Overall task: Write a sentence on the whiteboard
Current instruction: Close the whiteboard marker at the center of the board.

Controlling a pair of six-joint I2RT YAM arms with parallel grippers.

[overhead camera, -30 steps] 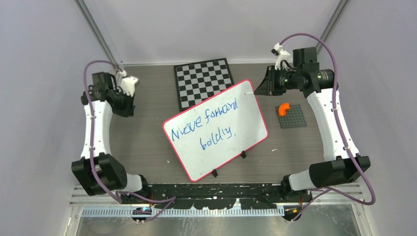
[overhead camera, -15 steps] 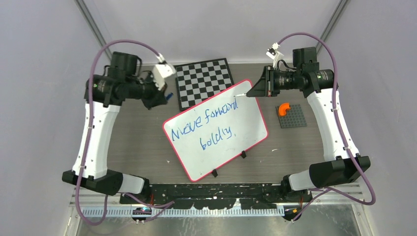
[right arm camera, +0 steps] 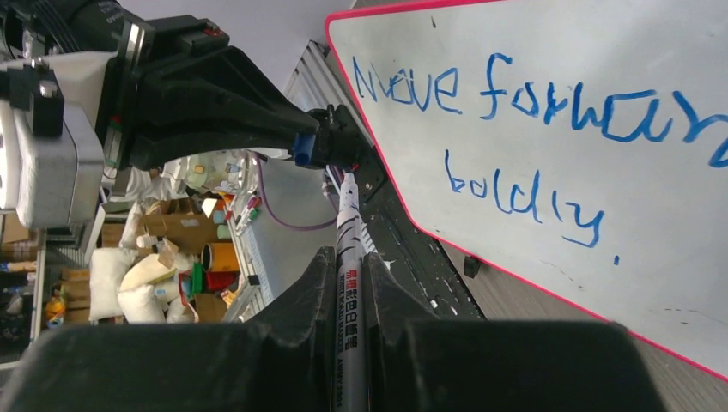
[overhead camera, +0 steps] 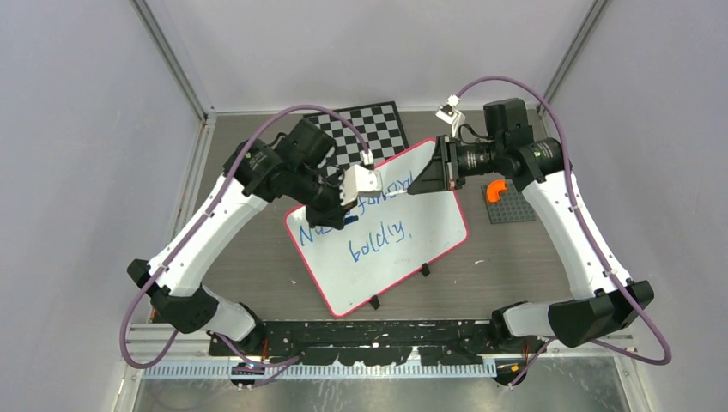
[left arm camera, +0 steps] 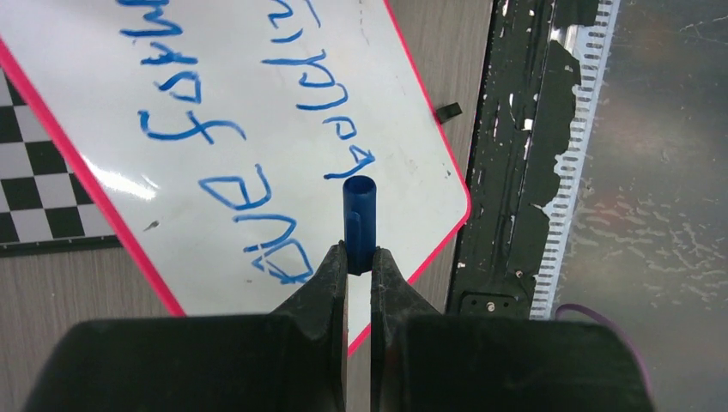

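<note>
The whiteboard (overhead camera: 425,236) lies tilted on the table, with the sentence (overhead camera: 378,232) in blue on two lines, partly covered by my left wrist. My left gripper (overhead camera: 342,216) hangs over the board's left part, shut on a blue marker cap (left arm camera: 360,210). My right gripper (overhead camera: 422,182) is over the board's far edge, shut on a white marker (right arm camera: 348,227) that points left toward the cap. In the right wrist view the cap (right arm camera: 302,148) sits just beside the marker's tip. The lettering also shows in the left wrist view (left arm camera: 193,129) and the right wrist view (right arm camera: 532,94).
A black-and-white checkered board (overhead camera: 369,129) lies behind the whiteboard. An orange piece (overhead camera: 495,190) sits on a grey baseplate (overhead camera: 515,206) at the right. A black rail (overhead camera: 378,330) runs along the near edge.
My left arm has swung from the far left to above the board with the cap. My right gripper has moved left with the marker, toward the cap.
</note>
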